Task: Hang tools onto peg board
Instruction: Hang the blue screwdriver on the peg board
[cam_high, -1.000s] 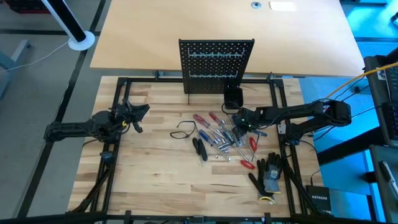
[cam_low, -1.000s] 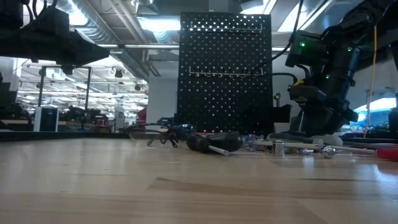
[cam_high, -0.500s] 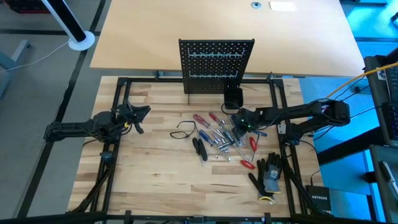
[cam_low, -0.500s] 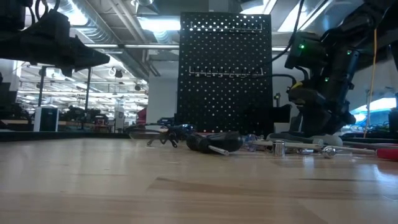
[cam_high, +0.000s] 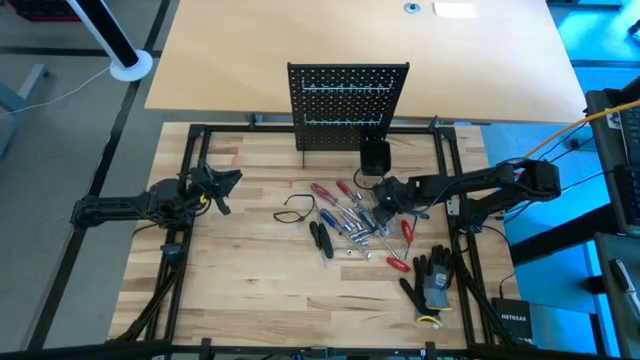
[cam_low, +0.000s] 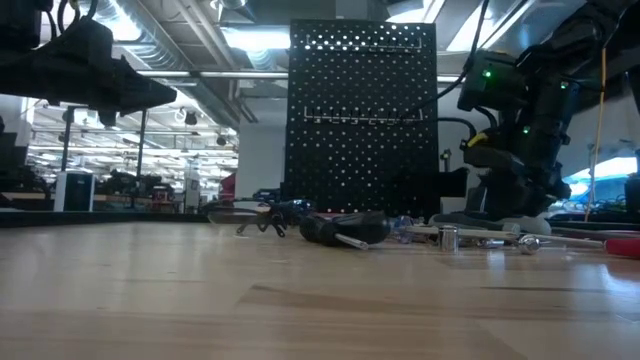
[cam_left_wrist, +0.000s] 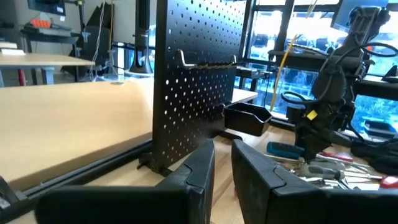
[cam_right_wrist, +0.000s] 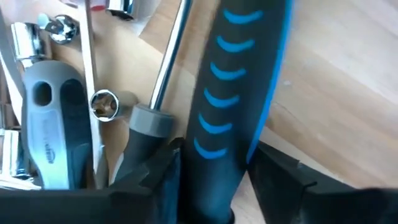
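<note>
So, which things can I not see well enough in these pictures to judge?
- High view: the pile of small hand tools is too small to count.
- Right wrist view: the black handle with blue stripes sits between the right tool fingers; contact unclear, its ends cut off.
- Low view: the black perforated upright peg board hides whatever stands behind it.

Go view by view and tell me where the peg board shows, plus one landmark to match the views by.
High view: peg board upper centre, at the table's far edge.
Low view: peg board centre, upright behind the tools.
Left wrist view: peg board centre-left.
Right wrist view: not in it.
Shared landmark: small black cup beside the board's foot, also.
</note>
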